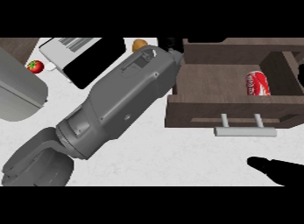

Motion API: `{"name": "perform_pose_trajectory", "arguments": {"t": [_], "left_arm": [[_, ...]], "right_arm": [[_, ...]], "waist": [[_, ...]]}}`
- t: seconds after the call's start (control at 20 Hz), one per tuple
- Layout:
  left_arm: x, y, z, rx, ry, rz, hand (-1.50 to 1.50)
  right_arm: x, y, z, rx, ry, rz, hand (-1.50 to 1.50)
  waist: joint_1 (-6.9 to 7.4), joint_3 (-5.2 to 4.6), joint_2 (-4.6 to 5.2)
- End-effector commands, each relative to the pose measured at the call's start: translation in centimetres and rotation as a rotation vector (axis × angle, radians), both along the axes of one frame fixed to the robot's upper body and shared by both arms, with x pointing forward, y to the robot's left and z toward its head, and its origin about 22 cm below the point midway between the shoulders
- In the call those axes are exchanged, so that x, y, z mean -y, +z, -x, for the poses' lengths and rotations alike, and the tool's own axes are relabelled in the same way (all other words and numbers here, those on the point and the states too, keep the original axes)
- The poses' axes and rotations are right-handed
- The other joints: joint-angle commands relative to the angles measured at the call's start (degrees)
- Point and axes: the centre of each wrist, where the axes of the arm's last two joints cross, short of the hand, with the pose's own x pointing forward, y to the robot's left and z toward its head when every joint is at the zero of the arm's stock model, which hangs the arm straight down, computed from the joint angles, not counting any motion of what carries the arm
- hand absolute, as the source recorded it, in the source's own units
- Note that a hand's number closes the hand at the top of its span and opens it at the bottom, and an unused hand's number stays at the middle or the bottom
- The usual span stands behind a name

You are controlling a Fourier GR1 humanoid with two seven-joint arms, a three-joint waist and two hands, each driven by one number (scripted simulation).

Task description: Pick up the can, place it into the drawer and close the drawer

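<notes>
- Right hand (284,171) showed at the lower right of the head view as a black shape low over the white desk (173,157), with one digit pointing left; whether its fingers were curled or straight could not be told.
- Left forearm (115,105) ran diagonally from the lower left up to the drawer's left edge. The left hand itself was hidden past the end of the forearm (only a dark sliver beside the drawer wall), so its state could not be told.
- Can (257,83), red with white lettering, lay on its side inside the drawer (235,111), toward the right half of the compartment.
- Drawer was pulled out and open, dark brown wood, with a pale bar handle (243,130) on its front face.
- Tomato (36,66), red with a green top, sat on the desk at the upper left, well apart from the drawer.
- White toaster-like appliance (67,48) with a black panel stood just right of the tomato; a small orange-brown item (139,44) showed to the right of it, too small to identify.
</notes>
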Motion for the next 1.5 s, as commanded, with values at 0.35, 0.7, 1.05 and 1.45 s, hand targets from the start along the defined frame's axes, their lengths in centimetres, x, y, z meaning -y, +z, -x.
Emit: {"name": "perform_pose_trajectory", "arguments": {"t": [0.35,0.7,1.05,1.45], "left_arm": [[-3.7,0.0,-1.2,-0.009,0.028,-0.025,-1.50],[-5.8,2.0,-1.2,-0.001,0.065,-0.036,-1.50],[-9.3,1.0,-1.0,-0.014,0.087,-0.030,-1.50],[-11.1,2.5,-0.1,-0.004,0.082,-0.048,-1.50]], "right_arm": [[-4.6,-3.9,-9.7,-0.016,0.003,0.298,-1.50],[-7.4,-6.6,-14.0,-0.041,-0.040,0.514,-1.50],[-7.1,-9.9,-18.2,-0.082,-0.118,0.512,-1.50],[-5.5,-12.9,-20.6,-0.048,-0.203,0.583,-1.50]], "waist": [[1.17,0.01,-0.12],[1.98,0.01,-0.28],[1.74,0.03,-0.21],[2.52,0.08,0.03]]}}
